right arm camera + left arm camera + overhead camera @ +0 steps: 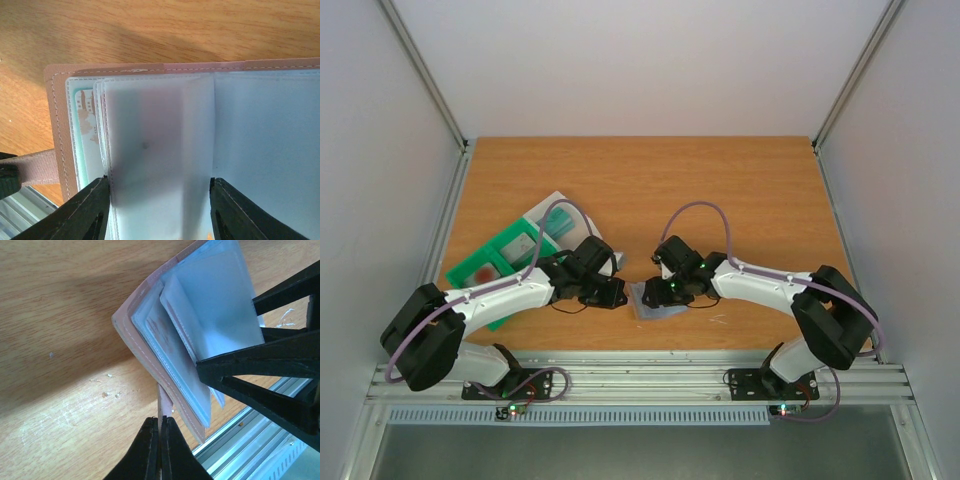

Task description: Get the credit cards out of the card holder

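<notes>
- Card holder: held open just above the wooden table, near its front edge, between the two arms.
- Left gripper: pinching shut on the holder's strap, anchoring it.
- Right gripper: straddling a frosted plastic sleeve, fingers standing apart, one at each side edge.
- Teal credit card: showing through a sleeve behind, just inside the stitched cover.
- Handling, judging by looks: sleeves seeming floppy and slippery, cards thin, stiff and light. Probably calling for a pinch on an exposed card edge while holding the strap.
</notes>
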Controlling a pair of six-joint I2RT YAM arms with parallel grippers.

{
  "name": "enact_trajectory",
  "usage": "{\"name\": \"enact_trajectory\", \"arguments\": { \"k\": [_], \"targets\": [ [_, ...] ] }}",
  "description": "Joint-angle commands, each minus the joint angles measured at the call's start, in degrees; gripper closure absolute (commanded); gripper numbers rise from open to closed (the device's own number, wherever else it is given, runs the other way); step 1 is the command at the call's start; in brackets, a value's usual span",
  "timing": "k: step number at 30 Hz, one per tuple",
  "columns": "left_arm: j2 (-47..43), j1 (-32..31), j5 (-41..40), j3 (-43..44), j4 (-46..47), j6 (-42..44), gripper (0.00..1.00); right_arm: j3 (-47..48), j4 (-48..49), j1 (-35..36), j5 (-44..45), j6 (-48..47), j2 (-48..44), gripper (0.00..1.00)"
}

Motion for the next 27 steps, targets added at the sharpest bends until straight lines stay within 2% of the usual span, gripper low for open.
{"name": "enact_trajectory", "arguments": {
  "k": [1, 6, 12, 27],
  "targets": [
    [-1.21, 0.24, 0.52, 0.22, 1.49, 0.64, 1.0, 0.16, -3.71, 0.13, 3.22, -0.63, -1.87, 0.45],
    [-1.22, 0.26, 0.52, 0.0, 1.45, 0.66, 1.0, 0.53, -5.07, 0.08, 4.56, -0.95, -2.79, 0.45],
    [-1.53, 0.26, 0.5, 0.08, 1.46, 0.71, 1.0, 1.56, -6.88, 0.05, 6.26, -1.24, -3.0, 0.35],
    [-1.16, 0.22, -0.34, -0.08, 1.21, 1.32, 1.0, 3.13, -9.51, 0.08, 5.44, -1.22, -5.58, 0.32]
  ]
}}
